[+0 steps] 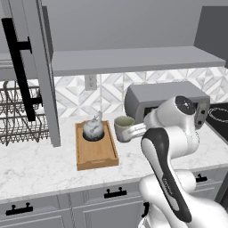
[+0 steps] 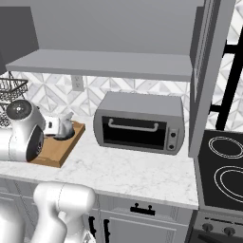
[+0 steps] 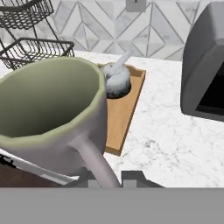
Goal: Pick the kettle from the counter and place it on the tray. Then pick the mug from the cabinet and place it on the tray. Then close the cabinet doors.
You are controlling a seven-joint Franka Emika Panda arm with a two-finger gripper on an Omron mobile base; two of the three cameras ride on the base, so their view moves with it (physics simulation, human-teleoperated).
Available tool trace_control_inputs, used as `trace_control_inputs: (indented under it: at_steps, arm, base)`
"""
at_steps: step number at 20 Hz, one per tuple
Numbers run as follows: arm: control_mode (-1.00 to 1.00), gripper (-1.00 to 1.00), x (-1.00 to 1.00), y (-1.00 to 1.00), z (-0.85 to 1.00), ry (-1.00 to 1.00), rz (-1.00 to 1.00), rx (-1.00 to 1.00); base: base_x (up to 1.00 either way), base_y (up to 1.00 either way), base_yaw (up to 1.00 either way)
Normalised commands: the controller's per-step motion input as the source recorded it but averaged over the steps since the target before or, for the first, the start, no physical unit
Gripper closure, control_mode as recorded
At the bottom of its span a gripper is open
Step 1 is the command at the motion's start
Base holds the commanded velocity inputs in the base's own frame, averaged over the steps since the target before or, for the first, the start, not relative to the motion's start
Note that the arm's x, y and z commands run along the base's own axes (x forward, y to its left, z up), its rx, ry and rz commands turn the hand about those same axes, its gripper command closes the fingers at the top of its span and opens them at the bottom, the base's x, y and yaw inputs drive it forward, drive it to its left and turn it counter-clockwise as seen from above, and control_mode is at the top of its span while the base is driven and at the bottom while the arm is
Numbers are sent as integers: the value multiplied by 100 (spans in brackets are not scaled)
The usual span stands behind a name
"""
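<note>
Left base view: the grey-green mug [image 1: 123, 128], pale inside, hangs mid-frame by its handle just right of the wooden tray [image 1: 96, 151], where the marbled kettle [image 1: 93, 128] sits at the far end. An open cabinet door [image 1: 42, 71] stands upper left.

Right base view: a toaster oven [image 2: 139, 124] sits centre on the white marble tabletop [image 2: 133, 173].

Hand view: the pincer [image 3: 113, 179] grips the mug's handle, lower centre.
</note>
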Motion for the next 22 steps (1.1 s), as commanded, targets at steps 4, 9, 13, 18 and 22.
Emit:
trace_control_inputs:
  at_steps: [4,9,13,18,22]
  arm:
    - [-100,100,28,26,-44,3,0,6]
    - [-100,100,44,26,-60,4,0,4]
    - [-100,100,49,28,-67,0,0,2]
    - [-100,100,46,22,-57,0,0,1]
    - [-100,100,47,22,-53,0,0,1]
  base:
    - [0,0,0]
    - [0,0,0]
    - [0,0,0]
    - [0,0,0]
    - [0,0,0]
